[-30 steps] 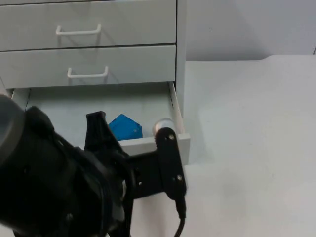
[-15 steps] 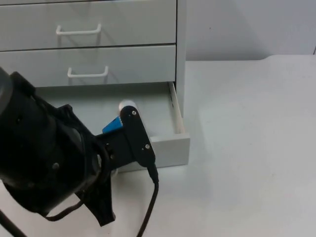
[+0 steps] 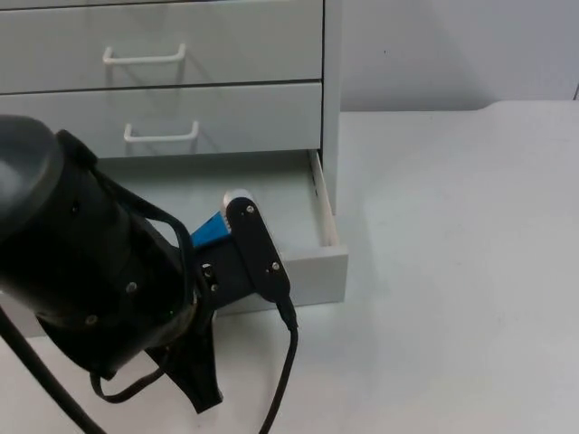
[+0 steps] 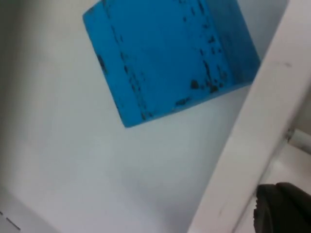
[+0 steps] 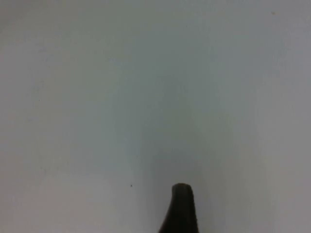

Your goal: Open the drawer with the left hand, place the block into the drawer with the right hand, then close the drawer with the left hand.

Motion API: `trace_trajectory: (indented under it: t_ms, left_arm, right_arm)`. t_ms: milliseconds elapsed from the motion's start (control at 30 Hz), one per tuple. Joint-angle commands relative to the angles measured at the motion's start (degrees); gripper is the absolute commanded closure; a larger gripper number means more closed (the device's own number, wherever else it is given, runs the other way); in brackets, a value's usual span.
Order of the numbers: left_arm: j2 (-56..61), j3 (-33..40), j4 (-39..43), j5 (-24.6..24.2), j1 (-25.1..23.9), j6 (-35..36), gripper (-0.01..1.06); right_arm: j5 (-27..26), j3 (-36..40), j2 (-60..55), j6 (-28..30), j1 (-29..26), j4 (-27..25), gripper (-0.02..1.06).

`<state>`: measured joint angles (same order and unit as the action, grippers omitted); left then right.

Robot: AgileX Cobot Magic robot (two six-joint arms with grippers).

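**With the block already inside, the drawer front lies just ahead of the left gripper**

Seen from the top view, the left arm (image 3: 99,298) covers most of the near side of the open bottom drawer (image 3: 330,244), and a black finger (image 3: 194,375) juts down over the table (image 3: 452,271). A blue corner of the block (image 3: 208,231) peeks out just beyond the arm, inside the drawer. Whether the fingers are spread or closed cannot be told. The drawer's long front panel runs across the arm's line of reach, so closing it should be a straight push toward the cabinet (image 3: 330,90). On the arm's right the table gives free room.

From the left wrist view, the block (image 4: 170,58) lies flat on the drawer floor (image 4: 97,170), well beyond the gripper and with one corner against the front wall (image 4: 248,141). That white wall stands between fingertip (image 4: 282,208) and block, and the fingertip sits on its outer side, near the handle (image 4: 299,138). I judge the left arm the nearer one, and the one the closing step names.

From the right wrist view, the right gripper's fingertip (image 5: 180,208) hangs over bare table (image 5: 146,97); this arm waits, its fingers' state unclear.
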<state>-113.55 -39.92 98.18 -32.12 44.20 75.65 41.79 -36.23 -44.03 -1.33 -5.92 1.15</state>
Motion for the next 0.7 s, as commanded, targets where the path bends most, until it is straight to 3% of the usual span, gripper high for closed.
trace_trajectory:
  t_ms: [0, 233, 567, 667]
  left_arm:
    - [-0.06, -2.68, 1.77, -13.46, -2.34, 1.50, 1.05]
    - [0.28, -2.81, 1.77, -17.65, -1.18, 1.50, 1.05]
    - [4.64, -3.05, 1.77, -18.31, -1.44, 0.48, 1.05]
    - [4.79, -3.18, 1.77, -15.05, -1.65, -0.02, 1.05]
  right_arm:
    - [-0.74, 0.02, 0.26, 0.65, -0.15, -0.01, 0.41]
    - [-1.39, 1.11, 0.26, 0.65, -0.15, -0.24, 0.41]
    - [-1.80, 1.09, 0.26, 0.65, -0.15, -0.24, 0.41]
    - [-1.80, 1.09, 0.26, 0.65, -0.15, -0.24, 0.41]
